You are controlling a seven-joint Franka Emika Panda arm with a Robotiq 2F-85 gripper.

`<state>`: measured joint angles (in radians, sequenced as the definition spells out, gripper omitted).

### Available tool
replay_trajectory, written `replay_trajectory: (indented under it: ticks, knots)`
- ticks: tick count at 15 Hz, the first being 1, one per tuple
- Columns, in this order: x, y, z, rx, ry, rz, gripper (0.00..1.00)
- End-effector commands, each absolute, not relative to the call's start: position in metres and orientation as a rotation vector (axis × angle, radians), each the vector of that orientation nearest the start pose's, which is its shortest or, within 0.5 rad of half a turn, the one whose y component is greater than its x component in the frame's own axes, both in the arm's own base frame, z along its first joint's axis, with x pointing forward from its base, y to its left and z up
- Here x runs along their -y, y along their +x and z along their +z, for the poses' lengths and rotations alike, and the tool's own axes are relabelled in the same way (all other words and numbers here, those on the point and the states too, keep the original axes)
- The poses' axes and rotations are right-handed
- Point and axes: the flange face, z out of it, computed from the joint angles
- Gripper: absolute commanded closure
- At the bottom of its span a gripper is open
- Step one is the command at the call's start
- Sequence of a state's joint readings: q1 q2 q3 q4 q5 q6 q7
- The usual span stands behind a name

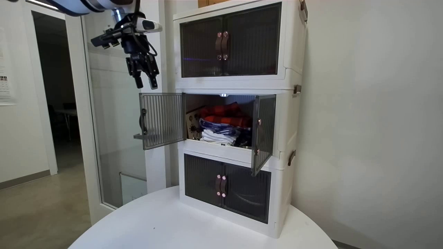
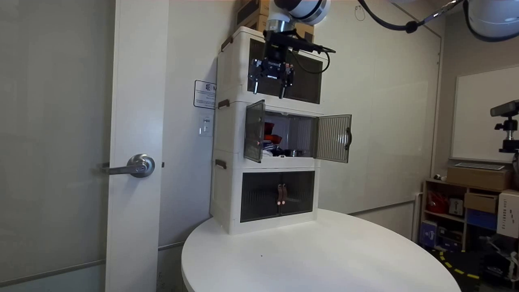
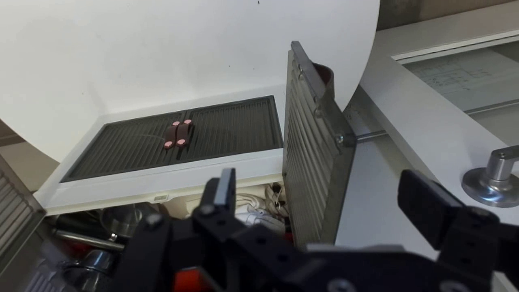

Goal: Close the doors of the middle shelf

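The middle shelf (image 1: 232,150) of the white cabinet has both ribbed grey doors open. The left door (image 1: 162,119) swings out wide; it also shows in an exterior view (image 2: 254,132) and in the wrist view (image 3: 316,162). The right door (image 1: 264,133) also stands out, seen in an exterior view (image 2: 333,138) and at the edge of the wrist view (image 3: 12,211). My gripper (image 1: 146,86) is open and empty just above the left door, apart from it. It also shows in an exterior view (image 2: 268,95). In the wrist view the left door appears between the fingers (image 3: 318,186).
Red and white folded cloths (image 1: 221,128) and metal pots (image 3: 121,219) sit inside the middle shelf. The upper doors (image 1: 252,41) and lower doors (image 1: 245,190) are shut. The cabinet stands on a round white table (image 2: 324,259). A room door handle (image 2: 140,165) is nearby.
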<state>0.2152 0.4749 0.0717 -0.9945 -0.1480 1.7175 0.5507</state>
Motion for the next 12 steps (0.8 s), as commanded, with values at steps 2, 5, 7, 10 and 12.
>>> replay_trajectory:
  ticks: [2, 5, 7, 10, 12]
  knots:
    - [-0.184, 0.700, 0.596, -0.452, -3.156, -0.388, 0.00]
    - [-0.179, 0.716, 0.567, -0.573, -3.232, -0.404, 0.00]
    - [-0.170, 0.732, 0.550, -0.717, -3.257, -0.521, 0.00]
    - [-0.158, 0.748, 0.537, -0.863, -3.283, -0.710, 0.00]
    - [-0.155, 0.753, 0.532, -0.922, -3.304, -0.812, 0.00]
